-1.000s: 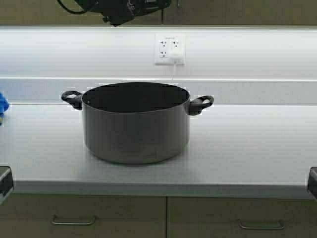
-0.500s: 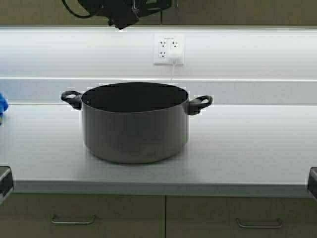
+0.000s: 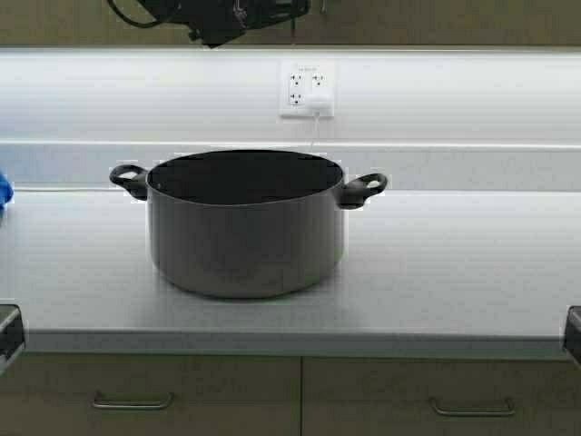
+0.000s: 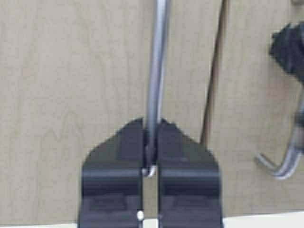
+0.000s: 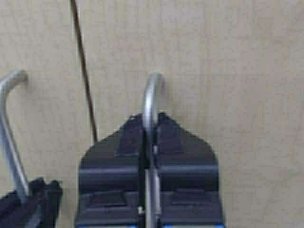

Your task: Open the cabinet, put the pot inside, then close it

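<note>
Since a second ago the whole scene in the high view has slid slightly toward 9 o'clock: the robot has shifted, and the things on the counter keep their places relative to one another.

The grey pot (image 3: 245, 222) stands upright on the pale countertop (image 3: 454, 272), mouth open, its two black loop handles at 3 and 9 o'clock. Behind it, at 12 o'clock, a white wall outlet (image 3: 307, 89) with a plug in it sits on the backsplash. A blue object (image 3: 4, 191) shows at the frame edge at 9 o'clock. Below the counter edge run base drawers with silver pulls (image 3: 132, 401).

The cabinet (image 4: 71, 95) hangs above, doors shut, with a dark seam between them. The left gripper (image 4: 150, 156) is clamped on the silver pull handle (image 4: 157, 61) of one door, fingers pressed together around the bar. The right gripper (image 5: 150, 142) is likewise closed tight on the other door's pull handle (image 5: 151, 97). Each wrist view shows the other gripper just beside, across the seam, on its own handle.
</note>
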Controlling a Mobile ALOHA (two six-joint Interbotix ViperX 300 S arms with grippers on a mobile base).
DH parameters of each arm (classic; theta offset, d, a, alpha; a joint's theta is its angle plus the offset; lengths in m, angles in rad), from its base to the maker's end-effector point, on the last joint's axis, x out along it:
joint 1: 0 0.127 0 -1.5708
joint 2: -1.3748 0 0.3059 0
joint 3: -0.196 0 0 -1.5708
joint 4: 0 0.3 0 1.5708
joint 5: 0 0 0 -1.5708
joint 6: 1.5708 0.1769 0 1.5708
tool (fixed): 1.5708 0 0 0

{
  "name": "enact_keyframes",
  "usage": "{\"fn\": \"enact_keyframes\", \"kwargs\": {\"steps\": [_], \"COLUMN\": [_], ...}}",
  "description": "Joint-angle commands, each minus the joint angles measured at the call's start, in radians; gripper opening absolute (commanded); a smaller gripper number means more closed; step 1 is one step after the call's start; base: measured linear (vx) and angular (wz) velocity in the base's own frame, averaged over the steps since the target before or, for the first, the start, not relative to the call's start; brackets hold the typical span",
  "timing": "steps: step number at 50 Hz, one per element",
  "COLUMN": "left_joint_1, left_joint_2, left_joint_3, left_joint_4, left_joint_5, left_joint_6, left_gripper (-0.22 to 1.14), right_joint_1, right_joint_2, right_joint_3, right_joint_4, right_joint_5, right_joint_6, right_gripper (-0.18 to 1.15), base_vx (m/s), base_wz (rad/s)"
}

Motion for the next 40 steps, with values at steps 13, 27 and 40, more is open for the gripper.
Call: {"fn": "enact_keyframes", "kwargs": {"steps": [13, 27, 40], "left_joint_1": [-0.006, 0.041, 0.097], "left_joint_2": [-0.275, -0.456, -0.568], "left_joint_3": [0.225, 0.382, 0.474], "left_joint_4": [0.061, 0.127, 0.175], "left_joint_5": [0.115, 0.210, 0.275], "left_joint_6": [-0.055, -0.055, -0.055], "left_gripper": [0.04, 0.04, 0.04], "right_joint_1": [-0.005, -0.009, -0.064], "right_joint_2": [-0.287, -0.430, -0.508], "right_joint_3": [0.221, 0.351, 0.414], "right_joint_4": [-0.005, -0.046, -0.083], "right_joint_5": [0.186, 0.287, 0.414], "right_joint_6": [0.006, 0.003, 0.003], "right_gripper": [0.05, 0.05, 0.05], "base_vx": [0.01, -0.03, -0.09], "base_wz": [0.00, -0.01, -0.03]}}
